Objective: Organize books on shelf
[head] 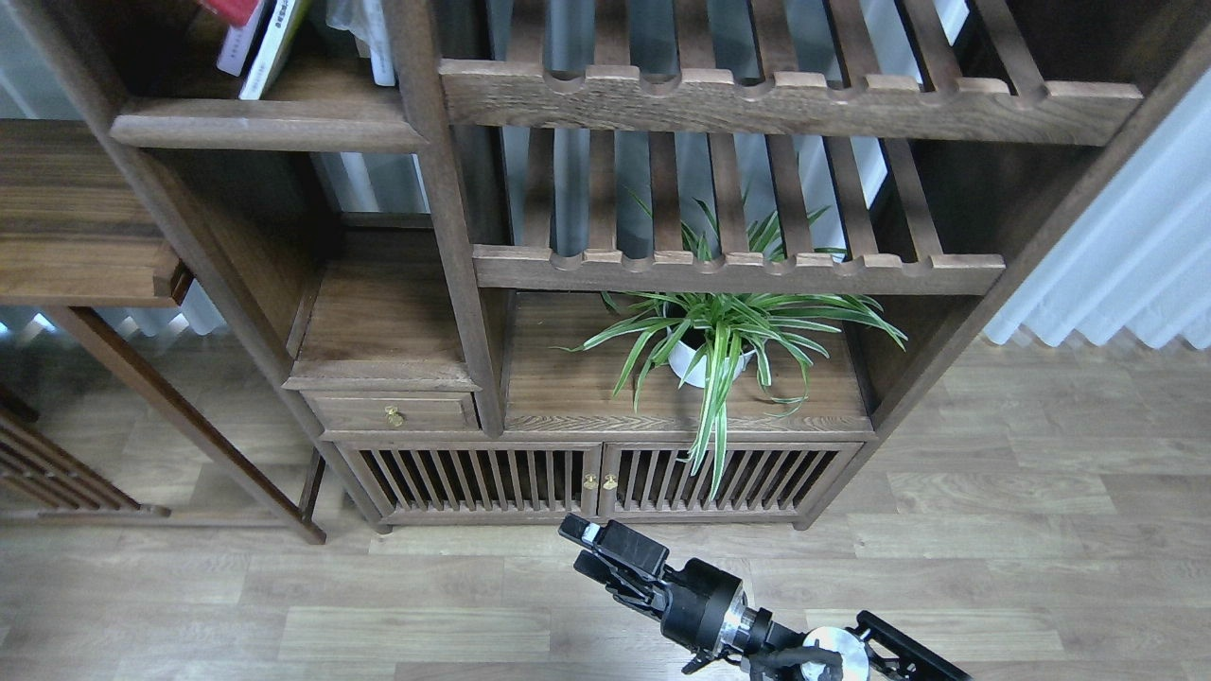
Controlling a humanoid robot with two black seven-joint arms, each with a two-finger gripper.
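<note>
The shelf (265,121), a flat dark brown plank with a rounded front edge, sits at the top left. Books stand leaning on it, cut off by the frame's top edge: a dark red corner (227,9), a pale lilac book (236,49) and a yellow-green and white book (272,45). My right gripper (579,550) hovers low over the floor in front of the cabinet doors, far below the books. Its two black fingers point up-left, slightly apart, with nothing between them. My left gripper is out of view.
White items (377,43) lean against the post right of the books. Slatted shelves with notched rails (757,95) fill the upper right. A potted spider plant (719,345) stands on the lower cabinet top. A small drawer (395,413) and a side table (76,236) sit at the left.
</note>
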